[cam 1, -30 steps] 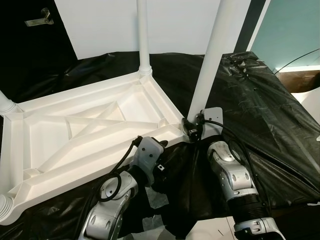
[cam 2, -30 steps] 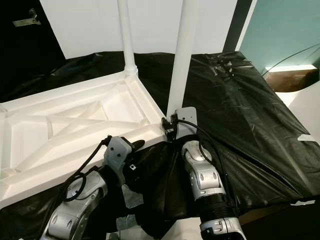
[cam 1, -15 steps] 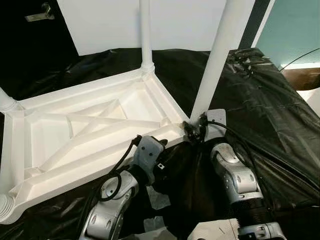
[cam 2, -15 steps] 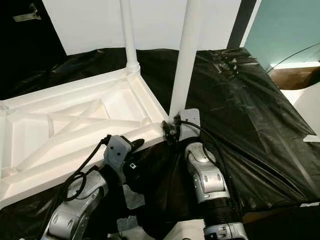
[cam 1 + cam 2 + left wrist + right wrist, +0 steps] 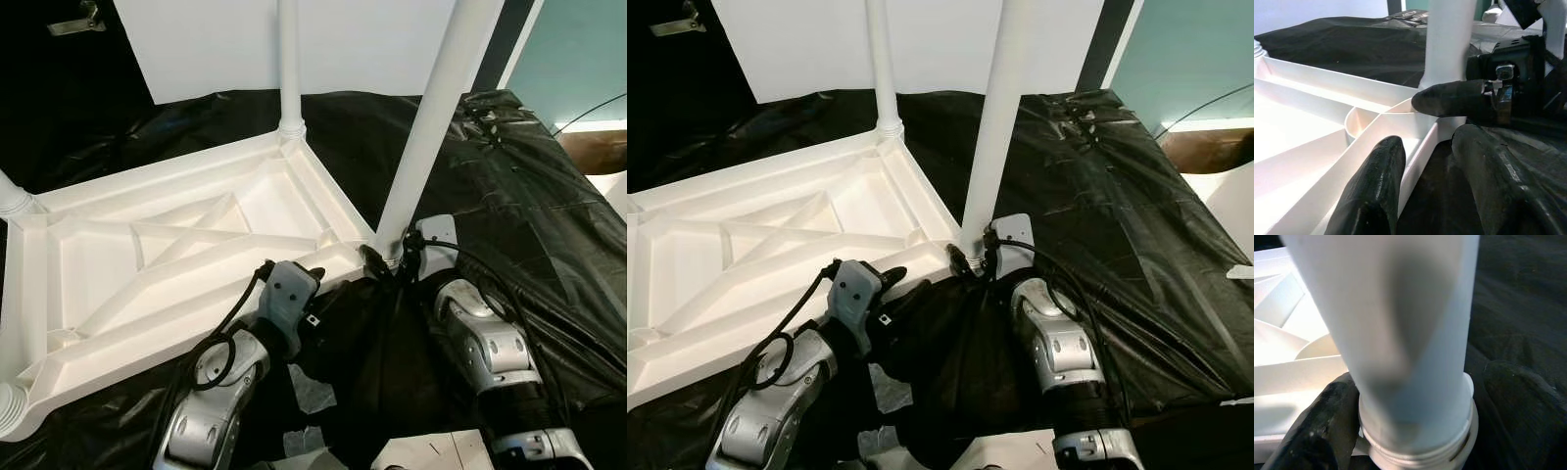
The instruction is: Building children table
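We see a black plastic sheet (image 5: 549,186) spread under everything, and on it the white children's table top (image 5: 176,255) lies upside down with its ribbed underside facing up, stretching away from both claws toward the robot's left. Beyond the claws, at the far corner of the top, one white leg (image 5: 287,69) stands upright in its socket. A second white leg (image 5: 436,117) rises just in front of our right claw (image 5: 1410,431), tilted slightly, its threaded foot sitting at the near right corner of the top. The right claw stands open around this leg at its base, one black finger (image 5: 1317,426) on each side of the tube just above the threaded collar. Our left claw (image 5: 1425,171) sits just to the left of the right claw, at the near edge of the table top; its two fingers stand apart with the raised rim of the top between them, one finger (image 5: 1376,186) over the white inner side and the other over the black sheet outside. Whether they press on the rim we cannot tell. The right claw's finger shows directly ahead of the left claw, touching the leg's base.
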`<state>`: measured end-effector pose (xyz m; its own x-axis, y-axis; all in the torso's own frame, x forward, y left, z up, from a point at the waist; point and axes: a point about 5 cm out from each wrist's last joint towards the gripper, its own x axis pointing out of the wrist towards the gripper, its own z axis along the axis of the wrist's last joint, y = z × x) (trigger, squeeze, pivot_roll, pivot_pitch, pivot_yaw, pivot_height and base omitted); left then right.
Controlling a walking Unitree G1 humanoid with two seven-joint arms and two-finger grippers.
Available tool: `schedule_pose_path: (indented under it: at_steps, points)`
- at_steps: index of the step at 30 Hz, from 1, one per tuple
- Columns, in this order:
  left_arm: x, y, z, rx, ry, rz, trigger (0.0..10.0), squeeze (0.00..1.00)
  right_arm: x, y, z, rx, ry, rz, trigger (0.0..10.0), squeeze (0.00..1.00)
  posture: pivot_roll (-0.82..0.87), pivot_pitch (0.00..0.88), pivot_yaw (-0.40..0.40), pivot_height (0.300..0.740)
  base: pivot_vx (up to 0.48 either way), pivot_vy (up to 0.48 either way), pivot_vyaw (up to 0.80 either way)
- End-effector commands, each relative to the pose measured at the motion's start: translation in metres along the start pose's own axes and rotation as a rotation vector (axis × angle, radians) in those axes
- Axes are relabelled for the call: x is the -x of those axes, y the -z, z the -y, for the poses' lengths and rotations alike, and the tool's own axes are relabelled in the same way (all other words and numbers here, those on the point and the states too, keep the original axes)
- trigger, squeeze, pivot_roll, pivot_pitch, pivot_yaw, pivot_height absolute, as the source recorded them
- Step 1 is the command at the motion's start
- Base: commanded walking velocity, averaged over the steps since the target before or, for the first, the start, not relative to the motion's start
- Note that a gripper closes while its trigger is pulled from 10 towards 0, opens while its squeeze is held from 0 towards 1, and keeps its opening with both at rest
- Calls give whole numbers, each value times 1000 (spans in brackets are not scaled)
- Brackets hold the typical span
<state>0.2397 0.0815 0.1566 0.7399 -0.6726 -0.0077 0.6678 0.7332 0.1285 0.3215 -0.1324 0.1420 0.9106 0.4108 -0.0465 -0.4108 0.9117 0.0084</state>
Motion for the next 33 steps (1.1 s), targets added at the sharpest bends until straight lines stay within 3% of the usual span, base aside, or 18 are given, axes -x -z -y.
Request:
schedule_pose_path:
  at_steps: [1,14,20,28,29,32,33]
  points:
    - [2,1,-4,5,-61,-4,10000,0,0,-3,8,3,-8,17,10000,0,132,78,-35,740,0,0,0]
    - [2,-2,-12,-19,-48,-8,10000,0,-7,-10,25,202,-336,-32,10000,0,128,56,1,740,0,0,0]
    - [1,-3,-13,-27,-35,-9,10000,0,-17,-20,30,238,-420,-21,10000,0,167,63,35,740,0,0,0]
    - [6,-5,-18,-41,-49,-15,10000,0,-22,-16,36,281,-513,-75,10000,0,185,69,12,740,0,0,0]
    - [7,-4,-18,-41,-55,-17,10000,0,-23,-15,37,287,-522,-86,3137,0,192,67,6,740,0,0,0]
    - [8,-3,-17,-40,-61,-19,10000,0,-23,-14,40,309,-536,-104,3137,0,195,67,4,740,0,0,0]
    - [8,-3,-17,-41,-61,-19,10000,0,-23,-14,41,307,-539,-104,0,0,195,67,4,740,0,0,0]
